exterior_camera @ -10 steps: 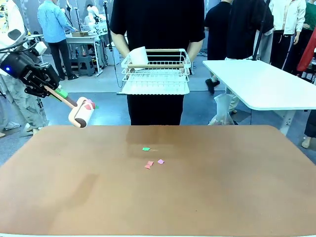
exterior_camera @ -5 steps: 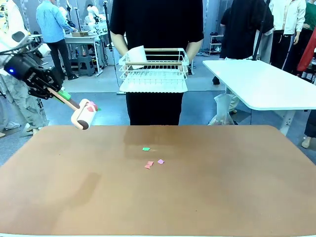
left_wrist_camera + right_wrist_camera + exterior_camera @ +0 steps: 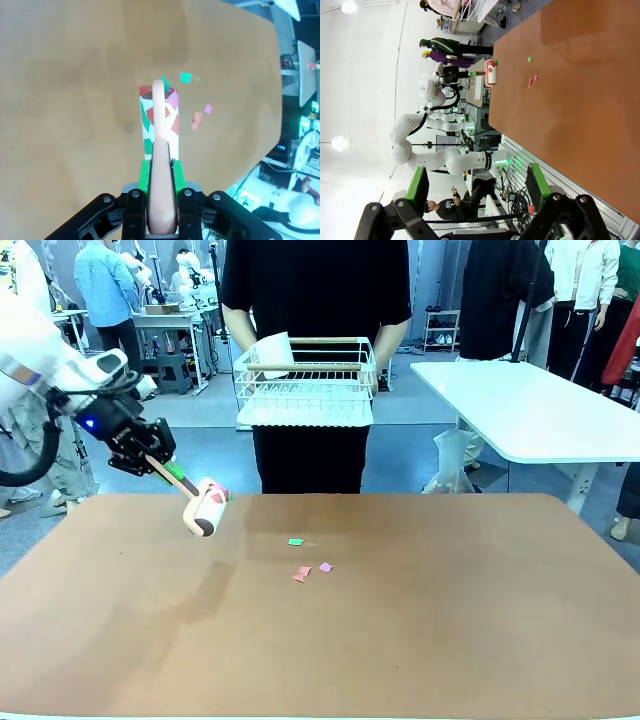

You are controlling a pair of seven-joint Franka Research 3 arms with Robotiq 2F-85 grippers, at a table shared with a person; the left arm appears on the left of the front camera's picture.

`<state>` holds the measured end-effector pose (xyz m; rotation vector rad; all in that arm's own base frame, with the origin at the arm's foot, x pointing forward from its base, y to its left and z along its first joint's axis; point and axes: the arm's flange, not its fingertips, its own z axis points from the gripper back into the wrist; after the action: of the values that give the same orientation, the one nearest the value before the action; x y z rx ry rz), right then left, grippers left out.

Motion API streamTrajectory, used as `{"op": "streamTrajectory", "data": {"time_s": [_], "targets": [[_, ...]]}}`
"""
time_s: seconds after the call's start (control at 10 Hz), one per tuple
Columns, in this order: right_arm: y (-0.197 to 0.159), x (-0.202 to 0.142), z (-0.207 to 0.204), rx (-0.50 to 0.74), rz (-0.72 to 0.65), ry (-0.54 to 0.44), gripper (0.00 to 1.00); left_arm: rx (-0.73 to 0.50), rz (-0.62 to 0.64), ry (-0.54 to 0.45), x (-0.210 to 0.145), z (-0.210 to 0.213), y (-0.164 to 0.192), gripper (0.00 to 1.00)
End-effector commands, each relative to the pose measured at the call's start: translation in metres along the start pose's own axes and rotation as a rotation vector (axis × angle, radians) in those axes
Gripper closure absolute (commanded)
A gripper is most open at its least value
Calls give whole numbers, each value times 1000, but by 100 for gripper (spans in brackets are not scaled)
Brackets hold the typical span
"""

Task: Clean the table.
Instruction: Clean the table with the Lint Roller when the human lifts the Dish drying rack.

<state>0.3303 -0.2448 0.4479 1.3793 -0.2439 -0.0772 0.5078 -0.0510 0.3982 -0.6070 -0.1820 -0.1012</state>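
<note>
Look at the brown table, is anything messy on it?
Yes. Little paper bits lie loose near the middle of the table: a green scrap and two pink scraps. The left gripper holds a lint roller to their left, speckled with stuck coloured bits.

This is a robotics lab or workshop hall. A white worktop [image 3: 530, 410] and a cluttered bench [image 3: 170, 320] stand on a grey floor [image 3: 200, 445], with people [image 3: 100, 280] standing about.

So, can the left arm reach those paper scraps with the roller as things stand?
Probably yes: the left tool holds the lint roller over the table, and nothing lies between it and the paper scraps.
</note>
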Motion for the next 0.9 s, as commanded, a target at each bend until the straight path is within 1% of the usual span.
{"op": "streamTrajectory", "data": {"time_s": [0.0, 0.1, 0.2, 0.4, 0.5, 0.7, 0.8], "targets": [[4, -2, 1, 12, 4, -3, 0, -9, -11, -28, 11, -17, 6, 79], [4, -2, 1, 12, 4, -3, 0, -6, 8, -4, 13, -30, 10, 79], [4, -2, 1, 12, 4, -3, 0, -9, 21, 0, 14, -38, 15, 79], [4, -2, 1, 12, 4, -3, 0, -26, 39, -23, 17, -48, 25, 79], [4, -2, 1, 12, 4, -3, 0, 0, 34, -51, 18, -58, 30, 79], [4, -2, 1, 12, 4, -3, 0, -6, 32, -28, 19, -70, 36, 79], [4, -2, 1, 12, 4, -3, 0, -6, 34, -33, 21, -71, 37, 79]]}}
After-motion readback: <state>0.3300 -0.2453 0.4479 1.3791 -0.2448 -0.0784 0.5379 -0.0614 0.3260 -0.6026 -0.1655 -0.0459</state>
